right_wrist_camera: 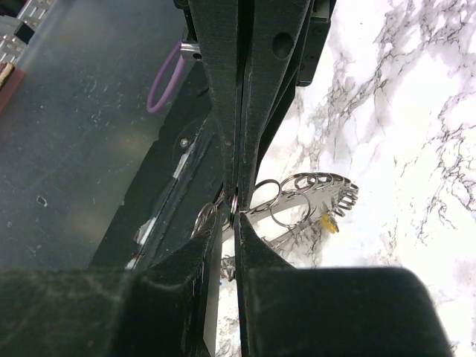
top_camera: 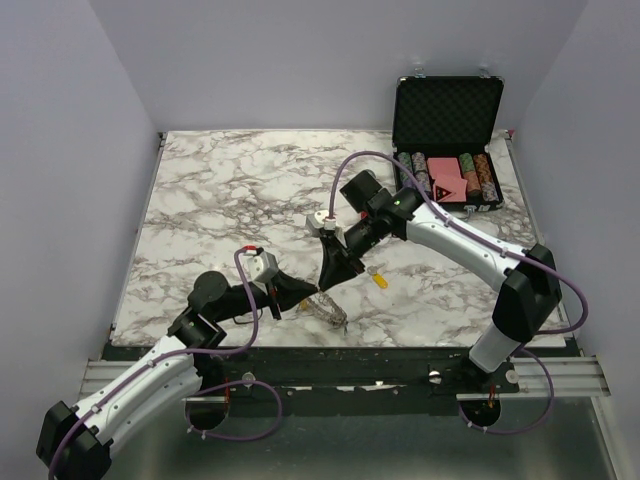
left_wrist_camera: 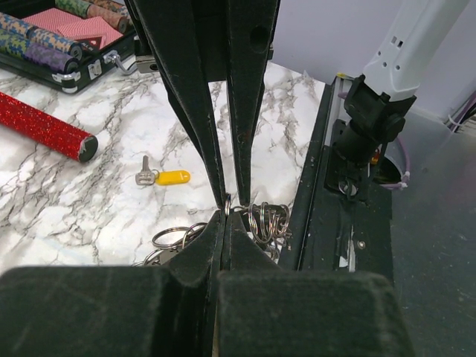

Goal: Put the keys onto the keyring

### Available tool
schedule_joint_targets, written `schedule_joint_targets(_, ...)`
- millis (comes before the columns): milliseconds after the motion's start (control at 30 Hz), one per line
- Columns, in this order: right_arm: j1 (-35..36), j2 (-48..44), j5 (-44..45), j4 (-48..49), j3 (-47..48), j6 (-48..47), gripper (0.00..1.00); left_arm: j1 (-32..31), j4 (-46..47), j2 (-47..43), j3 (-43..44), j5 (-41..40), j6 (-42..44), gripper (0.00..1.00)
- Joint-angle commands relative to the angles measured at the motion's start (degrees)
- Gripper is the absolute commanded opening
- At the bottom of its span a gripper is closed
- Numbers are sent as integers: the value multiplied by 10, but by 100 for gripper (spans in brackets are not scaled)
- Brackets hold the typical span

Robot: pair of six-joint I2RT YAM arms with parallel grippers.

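Note:
The keyring (top_camera: pixel 331 310) is held up above the table near its front edge, a silvery wire ring with many small loops (right_wrist_camera: pixel 312 195). My left gripper (left_wrist_camera: pixel 225 216) is shut on one small loop at its rim. From the opposite side my right gripper (right_wrist_camera: pixel 235 216) is closing on a loop at the same spot, tip to tip with the left fingers (right_wrist_camera: pixel 223 82). In the top view both grippers (top_camera: pixel 305 297) (top_camera: pixel 328 283) meet over the ring. A yellow-headed key (right_wrist_camera: pixel 329 224) hangs on the ring. Another yellow-headed key (left_wrist_camera: pixel 165 178) (top_camera: pixel 381 281) lies loose on the marble to the right.
An open black case (top_camera: pixel 447 110) with striped poker chips and red cards stands at the back right. A red glittery cylinder (left_wrist_camera: pixel 44 128) lies on the marble beyond the loose key. The black rail (left_wrist_camera: pixel 320 186) of the table's front edge runs below the keyring.

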Motion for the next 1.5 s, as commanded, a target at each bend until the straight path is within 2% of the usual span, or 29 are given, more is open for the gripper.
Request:
schedule_joint_targets(0, 12, 9, 9, -1, 19, 10, 18, 0, 8, -4, 21, -22, -9, 0)
schedule_joint_targets(100, 14, 10, 15, 2, 21, 16, 15, 0, 4, -7, 20, -27, -13, 0)
schedule_joint_targets(167, 15, 12, 16, 7, 19, 22, 10, 0, 1, -7, 23, -28, -13, 0)
schedule_joint_targets(233, 17, 12, 16, 9, 21, 27, 0, 0, -6, -7, 27, -31, -17, 0)
schedule_joint_targets(433, 16, 11, 10, 20, 26, 55, 0, 0, 7, -27, 14, -43, -33, 0)
schedule_joint_targets(533, 15, 3, 2, 29, 21, 60, 0, 0, 33, -57, -9, -59, -50, 18)
schedule_joint_targets(633, 12, -3, -16, 40, 19, 72, 0, 0, 44, -81, -23, -65, -57, 31)
schedule_joint_targets(733, 9, 0, -34, 43, 22, 80, 0, 0, 51, -91, -30, -62, -63, 37)
schedule_joint_targets(1100, -10, -2, -83, 69, 12, 110, 0, 0, 62, -78, -36, -52, -69, 31)
schedule_joint_targets(1467, -16, -1, -96, 81, 9, 119, 0, -1, 78, -57, -34, -33, -74, 25)
